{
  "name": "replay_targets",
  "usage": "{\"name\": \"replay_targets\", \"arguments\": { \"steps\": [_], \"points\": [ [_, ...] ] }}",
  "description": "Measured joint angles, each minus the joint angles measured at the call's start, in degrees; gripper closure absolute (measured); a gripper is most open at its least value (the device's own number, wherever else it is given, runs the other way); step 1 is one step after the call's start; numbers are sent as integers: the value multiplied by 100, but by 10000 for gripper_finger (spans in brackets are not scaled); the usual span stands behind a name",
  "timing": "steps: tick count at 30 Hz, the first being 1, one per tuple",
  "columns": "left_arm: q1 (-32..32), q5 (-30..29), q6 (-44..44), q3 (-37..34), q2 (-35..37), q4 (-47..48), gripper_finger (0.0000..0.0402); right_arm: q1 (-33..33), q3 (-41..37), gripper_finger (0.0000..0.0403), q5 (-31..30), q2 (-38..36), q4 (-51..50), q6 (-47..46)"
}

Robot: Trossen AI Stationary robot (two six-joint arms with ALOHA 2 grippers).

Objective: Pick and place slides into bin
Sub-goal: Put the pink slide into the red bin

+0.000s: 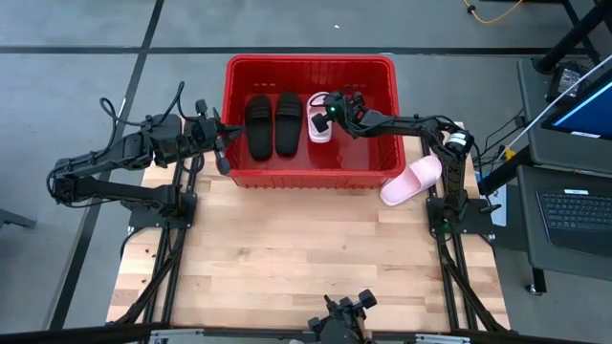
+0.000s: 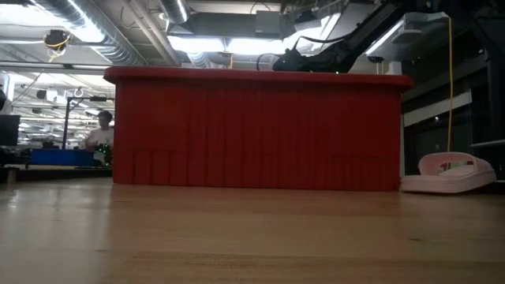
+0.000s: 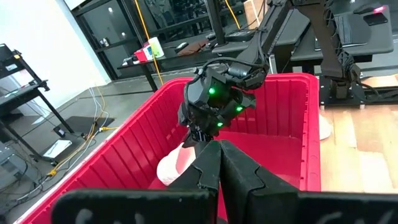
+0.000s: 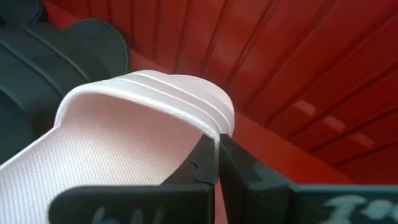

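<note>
The red bin [image 1: 311, 61] stands at the table's far middle. Two black slides [image 1: 273, 124] lie side by side on its floor at the left. A pink slide [image 1: 319, 127] is next to them in the bin, under my right gripper [image 1: 326, 117], which reaches in from the right and is shut at the slide's strap. The second pink slide [image 1: 412, 180] lies sole down on the table by the bin's near right corner; it also shows in the low view [image 2: 450, 173]. My left gripper [image 1: 222, 158] is shut and empty, above the bin's left rim. My right gripper [image 4: 217, 155] pinches the side edge of the pink slide's strap [image 4: 225, 124] between its two fingertips, where the strap comes down to the sole. The fingers slant down from the bin's right side. Whether the slide rests on the bin floor I cannot tell.
The bin's ribbed far wall [image 4: 298, 74] is close beside my right gripper. The right part of the bin floor [image 1: 368, 134] is bare. The right arm's base [image 1: 449, 201] stands beside the loose pink slide. A person [image 2: 101, 134] sits far off in the room.
</note>
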State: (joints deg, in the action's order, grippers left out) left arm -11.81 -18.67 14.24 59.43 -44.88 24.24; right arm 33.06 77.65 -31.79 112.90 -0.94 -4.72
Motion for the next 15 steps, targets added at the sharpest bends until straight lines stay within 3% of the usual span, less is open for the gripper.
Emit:
{"name": "replay_targets", "arguments": {
  "steps": [15],
  "points": [
    [2,4,-4,-1,0,-2,396,-33,-929,394,53,0,1246,-423]
  ]
}}
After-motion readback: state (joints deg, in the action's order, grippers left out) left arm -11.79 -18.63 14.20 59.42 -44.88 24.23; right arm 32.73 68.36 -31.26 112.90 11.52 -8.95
